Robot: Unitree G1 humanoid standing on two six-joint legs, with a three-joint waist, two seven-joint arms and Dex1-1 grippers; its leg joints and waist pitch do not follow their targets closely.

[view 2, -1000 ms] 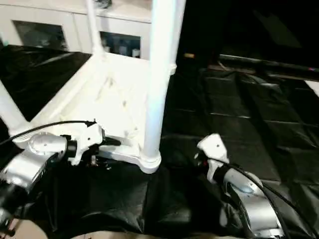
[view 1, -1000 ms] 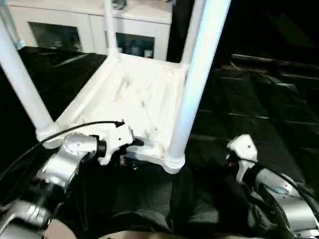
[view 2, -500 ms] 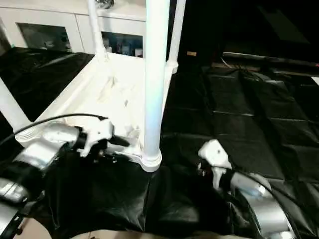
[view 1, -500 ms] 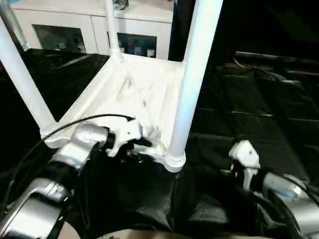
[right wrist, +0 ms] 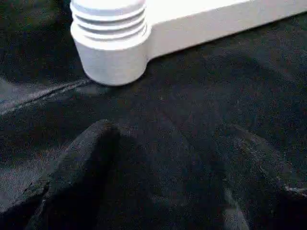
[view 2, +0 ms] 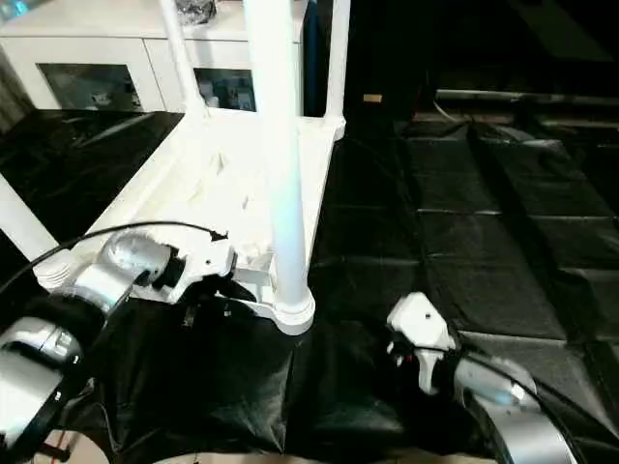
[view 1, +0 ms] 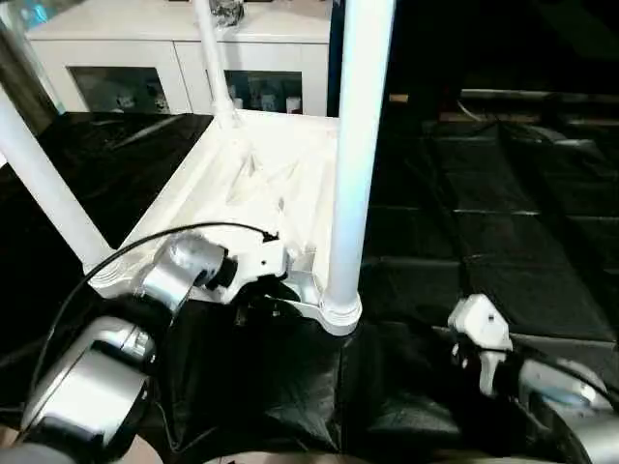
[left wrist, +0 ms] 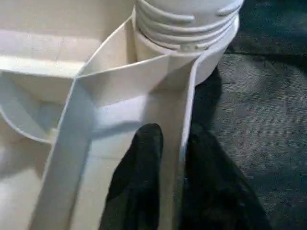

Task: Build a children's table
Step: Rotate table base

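Left wrist view: left gripper (left wrist: pixel 172 184) straddles the tabletop (view 1: pixel 261 184) rim, seemingly pinching it beside the near leg (view 1: pixel 356 145). Right gripper (right wrist: pixel 163 167) hangs spread, empty, over black cloth (view 1: pixel 484 242). A thin-wall grip could slip, tipping the upturned table.

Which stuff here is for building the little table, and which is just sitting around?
For the job:
- tabletop, upside down
- legs standing in its corners
- left gripper, pinching the tabletop's rim
- right gripper, open

Just sitting around:
- cabinet
- black sheet
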